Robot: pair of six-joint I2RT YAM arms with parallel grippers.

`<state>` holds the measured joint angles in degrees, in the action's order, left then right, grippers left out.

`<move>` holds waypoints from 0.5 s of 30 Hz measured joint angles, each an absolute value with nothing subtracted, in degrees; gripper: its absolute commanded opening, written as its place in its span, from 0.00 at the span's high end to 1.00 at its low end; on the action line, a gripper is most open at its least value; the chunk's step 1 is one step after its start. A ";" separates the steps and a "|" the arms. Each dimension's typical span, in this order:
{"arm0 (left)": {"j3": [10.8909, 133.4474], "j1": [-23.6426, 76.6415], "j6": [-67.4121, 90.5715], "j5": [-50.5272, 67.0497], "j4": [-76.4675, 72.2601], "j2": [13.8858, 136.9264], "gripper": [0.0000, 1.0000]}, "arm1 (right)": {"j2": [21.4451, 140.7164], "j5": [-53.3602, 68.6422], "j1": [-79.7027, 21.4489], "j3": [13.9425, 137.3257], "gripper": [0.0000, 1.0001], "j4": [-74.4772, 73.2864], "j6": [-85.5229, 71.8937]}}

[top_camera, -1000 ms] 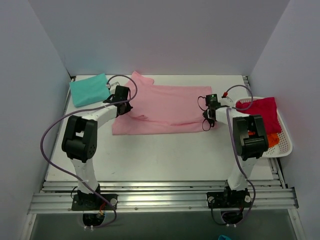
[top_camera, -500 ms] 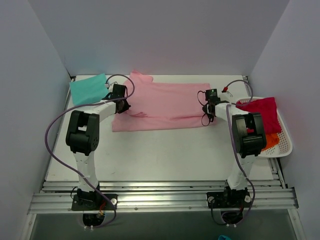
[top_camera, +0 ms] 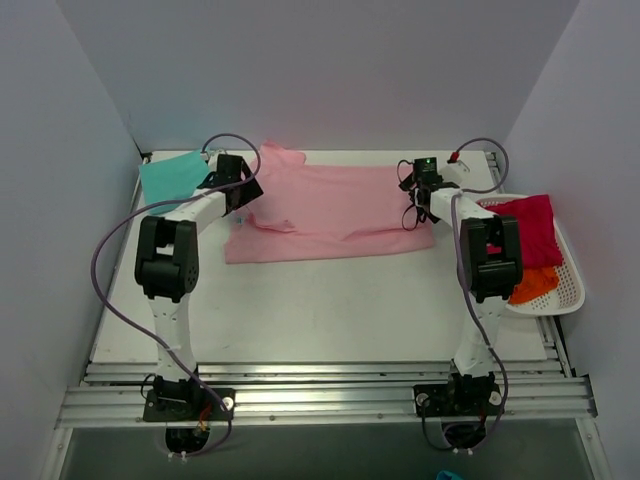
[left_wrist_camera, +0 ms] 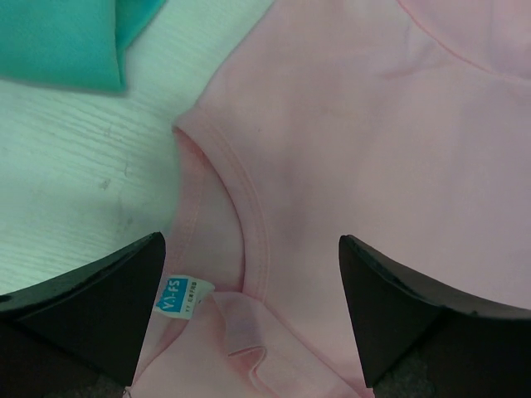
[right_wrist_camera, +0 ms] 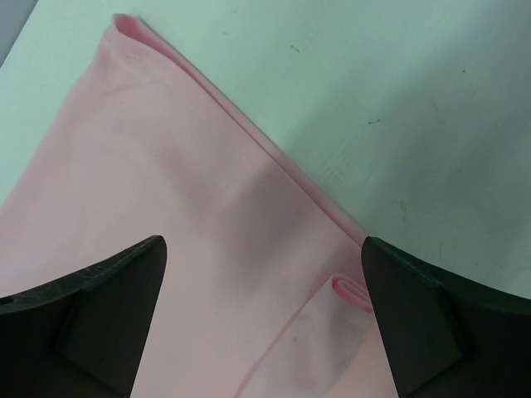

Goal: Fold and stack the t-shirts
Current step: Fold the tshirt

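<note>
A light pink t-shirt lies folded lengthwise across the back middle of the table. My left gripper hangs open over its collar end; the left wrist view shows the neckline and a blue label between the spread fingers, which hold nothing. My right gripper stands open over the shirt's right end, where the folded hem edge lies between its fingers. A folded teal t-shirt sits at the back left. A crimson t-shirt and an orange one lie in the basket.
The white mesh basket stands at the right edge of the table. Grey walls close in the left, back and right sides. Bare white tabletop stretches between the pink shirt and the arm bases.
Both grippers moved toward the back wall with the pink shirt's edge, then opened and let it go. The shirt now lies flatter, and its front edge lies further back.
</note>
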<state>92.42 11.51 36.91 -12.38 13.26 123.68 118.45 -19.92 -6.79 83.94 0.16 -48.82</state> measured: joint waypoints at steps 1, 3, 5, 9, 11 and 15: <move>92.60 11.29 36.91 -13.15 13.10 123.42 0.06 | 118.58 -20.23 -6.79 84.44 0.00 -0.05 -48.45; 91.81 10.96 36.95 -14.33 12.80 122.15 0.06 | 118.02 -20.84 -6.79 84.44 0.00 -0.21 -47.86; 89.03 10.74 37.10 -15.86 12.51 119.11 0.06 | 116.46 -21.58 -6.83 83.24 0.00 -0.16 -47.44; 79.50 10.85 38.39 -18.68 11.09 108.29 0.06 | 107.70 -23.62 -7.33 75.22 0.02 0.45 -47.42; 74.94 11.27 38.94 -19.77 10.28 102.41 0.05 | 101.06 -24.51 -8.03 68.99 0.34 2.24 -47.20; 67.90 13.32 40.23 -20.93 7.29 94.19 0.10 | 88.01 -24.56 -10.31 56.23 1.00 8.56 -47.94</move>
<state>67.90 13.32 40.23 -20.93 7.29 94.19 88.01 -24.56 -10.31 56.23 8.56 -47.94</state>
